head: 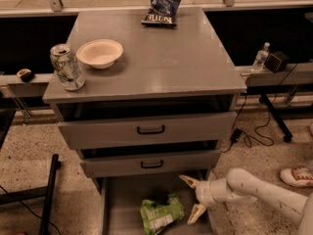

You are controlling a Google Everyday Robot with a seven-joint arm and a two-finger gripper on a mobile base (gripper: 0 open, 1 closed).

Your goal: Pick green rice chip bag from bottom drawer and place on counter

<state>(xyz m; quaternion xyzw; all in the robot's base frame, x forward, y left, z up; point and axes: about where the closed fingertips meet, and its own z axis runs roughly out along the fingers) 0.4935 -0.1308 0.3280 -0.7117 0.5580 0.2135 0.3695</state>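
The green rice chip bag (pixel 159 215) lies on the grey floor of the open bottom drawer (pixel 128 192), near the frame's lower edge. My gripper (pixel 192 197) is on a white arm coming in from the lower right. It is open, its two cream fingers spread wide, and it hovers over the drawer just right of the bag without touching it. The counter (pixel 166 53) is the grey cabinet top above.
On the counter stand a white bowl (pixel 100 53), a drink can (pixel 67 67) at the front left and a dark blue chip bag (pixel 163 5) at the back. Two upper drawers with black handles (pixel 150 129) are partly pulled out. A shoe (pixel 297 176) and cables lie on the floor at right.
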